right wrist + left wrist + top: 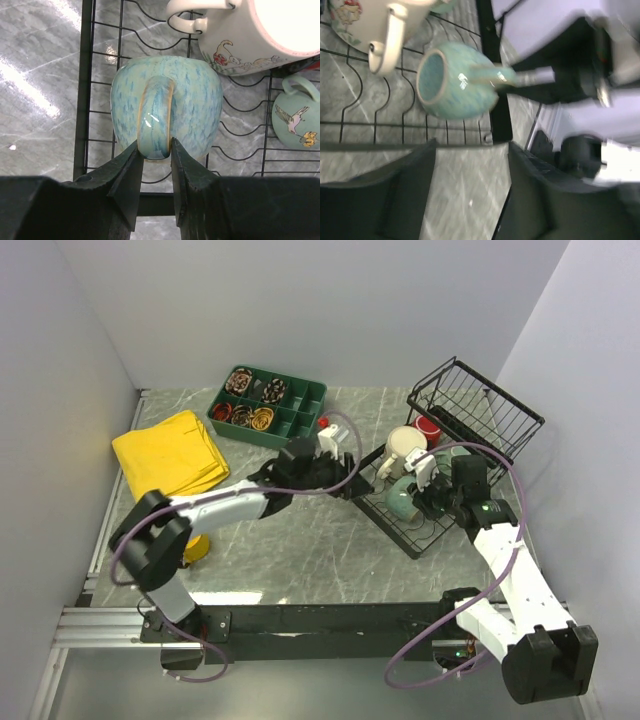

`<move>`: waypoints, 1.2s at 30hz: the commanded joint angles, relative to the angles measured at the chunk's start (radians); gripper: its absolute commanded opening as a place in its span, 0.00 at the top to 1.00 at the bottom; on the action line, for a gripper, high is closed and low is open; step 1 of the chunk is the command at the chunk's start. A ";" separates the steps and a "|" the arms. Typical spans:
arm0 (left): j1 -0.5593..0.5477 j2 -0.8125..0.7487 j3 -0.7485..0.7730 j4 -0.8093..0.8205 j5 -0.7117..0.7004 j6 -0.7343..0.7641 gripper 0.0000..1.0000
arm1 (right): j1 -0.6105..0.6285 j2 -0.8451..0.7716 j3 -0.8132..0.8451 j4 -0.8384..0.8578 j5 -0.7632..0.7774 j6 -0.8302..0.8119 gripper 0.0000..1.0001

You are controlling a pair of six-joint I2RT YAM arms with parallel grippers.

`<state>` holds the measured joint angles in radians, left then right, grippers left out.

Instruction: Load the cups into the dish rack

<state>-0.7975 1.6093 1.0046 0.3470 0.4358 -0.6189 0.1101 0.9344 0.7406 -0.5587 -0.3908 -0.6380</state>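
Right wrist view: the right gripper (156,150) pinches the handle of the grey-green mug (195,95), which lies on its side on the slotted base of the dish rack (84,100). The cream mug (250,40) sits just beyond it, the small teal mug (296,117) to one side. The left gripper (472,150) hangs at the rack's edge, jaws apart and empty
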 commanded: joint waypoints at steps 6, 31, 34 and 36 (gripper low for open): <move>-0.068 0.216 0.237 -0.106 -0.141 -0.091 0.75 | -0.024 -0.029 -0.010 -0.046 -0.039 -0.006 0.65; -0.138 0.422 0.509 -0.298 -0.266 0.036 0.63 | -0.052 -0.089 -0.076 -0.119 -0.030 -0.078 0.66; -0.141 0.436 0.535 -0.324 -0.276 0.042 0.62 | -0.056 -0.091 -0.083 -0.127 -0.025 -0.088 0.66; -0.141 0.440 0.542 -0.335 -0.293 0.044 0.61 | -0.061 -0.091 -0.087 -0.129 -0.025 -0.091 0.66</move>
<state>-0.9237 2.0342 1.4940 0.0357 0.1589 -0.6018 0.0593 0.8455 0.6907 -0.6113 -0.4122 -0.7177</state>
